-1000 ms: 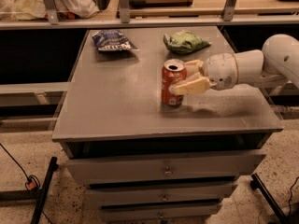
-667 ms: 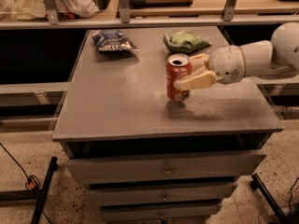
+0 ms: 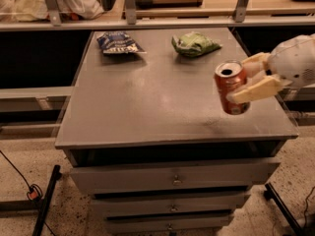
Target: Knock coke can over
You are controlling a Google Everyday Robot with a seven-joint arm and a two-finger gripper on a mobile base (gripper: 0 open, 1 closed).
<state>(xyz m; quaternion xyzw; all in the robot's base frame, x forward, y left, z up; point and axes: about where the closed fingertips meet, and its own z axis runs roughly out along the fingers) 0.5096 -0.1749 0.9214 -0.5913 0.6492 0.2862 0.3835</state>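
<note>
End effector (image 3: 238, 81) clasps coke can (image 3: 226, 85) over table (image 3: 147, 97).

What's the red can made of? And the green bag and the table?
The coke can, gripped by the gripper near the right edge of the table, looks like thin painted metal: glossy red wall, silvery top. The green bag seems crinkly plastic film, going by its creases and shine. The table top is smooth, grey and dully shiny, perhaps laminate or metal; I can't tell which.

You see the glossy metal coke can (image 3: 228, 84) clamped in the matt plastic gripper (image 3: 242, 81) over the right edge of the smooth, faintly sheened desk (image 3: 147, 102).
</note>
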